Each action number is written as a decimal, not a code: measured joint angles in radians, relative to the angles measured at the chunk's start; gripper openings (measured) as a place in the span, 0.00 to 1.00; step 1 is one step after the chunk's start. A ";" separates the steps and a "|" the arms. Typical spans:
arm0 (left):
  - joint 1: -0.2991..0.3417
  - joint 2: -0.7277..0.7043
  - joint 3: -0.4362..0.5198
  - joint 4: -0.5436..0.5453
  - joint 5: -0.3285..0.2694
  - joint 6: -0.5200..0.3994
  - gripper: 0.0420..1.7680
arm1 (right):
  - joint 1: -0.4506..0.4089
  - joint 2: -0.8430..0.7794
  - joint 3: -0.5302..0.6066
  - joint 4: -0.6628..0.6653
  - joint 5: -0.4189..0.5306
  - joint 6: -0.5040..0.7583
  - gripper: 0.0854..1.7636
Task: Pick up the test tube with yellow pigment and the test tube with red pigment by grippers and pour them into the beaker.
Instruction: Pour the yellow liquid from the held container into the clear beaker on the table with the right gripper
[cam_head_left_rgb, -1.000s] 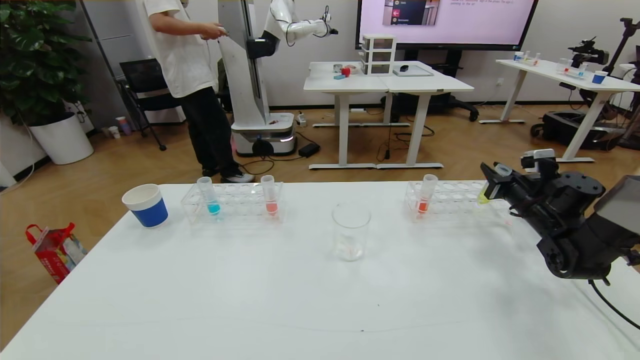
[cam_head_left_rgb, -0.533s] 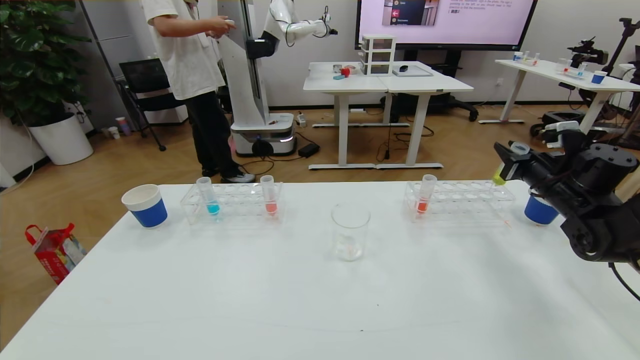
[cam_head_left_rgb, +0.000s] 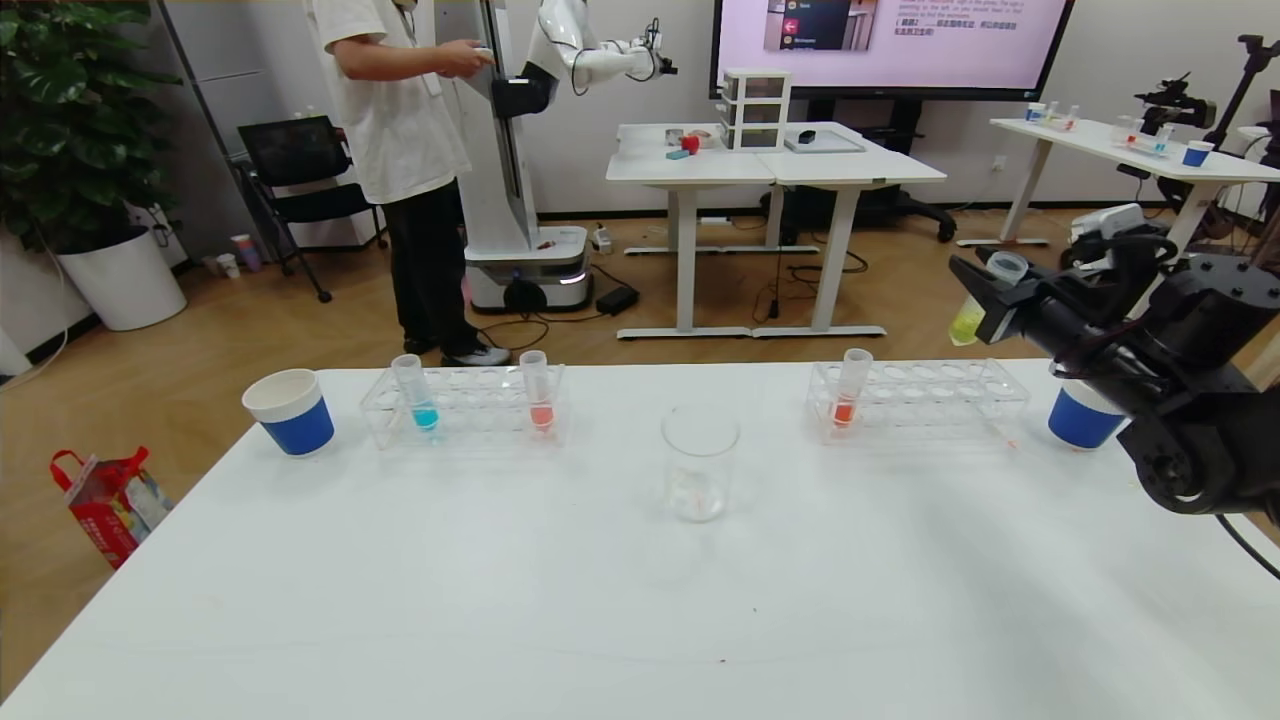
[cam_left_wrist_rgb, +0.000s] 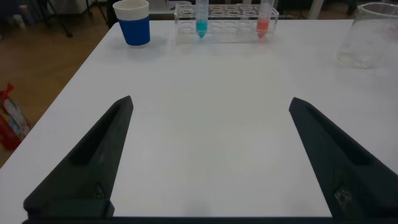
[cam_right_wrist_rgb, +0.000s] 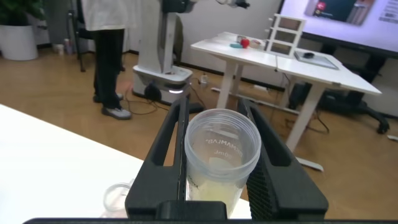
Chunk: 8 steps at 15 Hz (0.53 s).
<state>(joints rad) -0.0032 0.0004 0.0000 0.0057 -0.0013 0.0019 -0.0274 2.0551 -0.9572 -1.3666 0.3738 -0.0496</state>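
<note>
Higher than half a second ago, the black two-finger right gripper (cam_head_left_rgb: 985, 300) now holds the slim clear yellow-tipped test tube (cam_head_left_rgb: 972, 312) aloft at right of the head view, fingers clamped on its rim. Below it sit a clear tube rack (cam_head_left_rgb: 920, 400) with a red-tipped tube (cam_head_left_rgb: 849, 393) and a blue paper cup (cam_head_left_rgb: 1080, 418). A clear glass beaker (cam_head_left_rgb: 700, 462) stands mid-table. The left gripper (cam_left_wrist_rgb: 208, 155), fingers spread wide, hovers over bare table.

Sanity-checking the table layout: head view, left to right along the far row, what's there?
Blue-and-white paper cup → blue-liquid tube → orange-red tube in left clear rack → clear glass beaker → orange-red tube in right clear rack → yellow-liquid tube held aloft by right gripper → second blue paper cup.
</note>
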 joint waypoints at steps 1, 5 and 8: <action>0.000 0.000 0.000 0.000 0.000 0.000 0.99 | 0.033 -0.009 0.006 -0.001 0.004 -0.030 0.27; 0.000 0.000 0.000 0.000 0.000 0.000 0.99 | 0.171 -0.016 0.027 -0.035 0.010 -0.150 0.27; 0.000 0.000 0.000 0.000 0.000 0.000 0.99 | 0.266 0.020 0.030 -0.091 0.006 -0.295 0.27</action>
<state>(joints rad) -0.0036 0.0004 0.0000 0.0062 -0.0017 0.0019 0.2385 2.0749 -0.9274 -1.4581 0.3796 -0.3449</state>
